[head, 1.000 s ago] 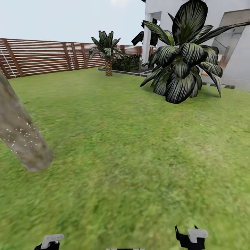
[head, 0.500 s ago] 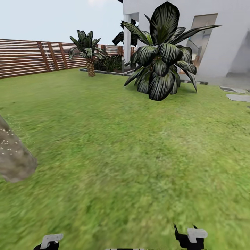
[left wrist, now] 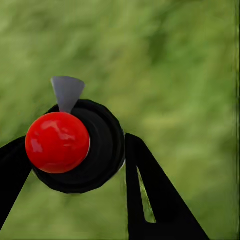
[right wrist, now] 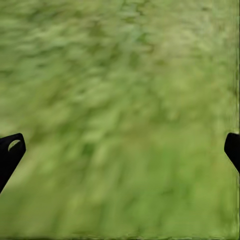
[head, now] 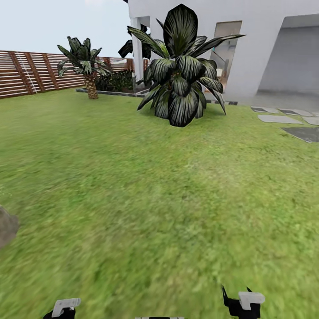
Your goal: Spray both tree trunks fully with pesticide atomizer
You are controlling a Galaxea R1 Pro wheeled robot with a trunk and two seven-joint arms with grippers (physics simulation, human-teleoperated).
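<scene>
Green lawn bears striped bush, grey slabs

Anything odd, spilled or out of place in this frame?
Nothing stands out. The left gripper grips the red-topped atomizer over plain lawn; the right gripper is open and empty.

No text, label, number or sign can be read anywhere.

Bright, even daylight under pale overcast-looking sky, no glare. Soft dark shadow under big striped broad-leaved bush. Wide green lawn smeared w/ blur near cam, sharper far off. Both wrist views: grass blurry, out of focus.
</scene>
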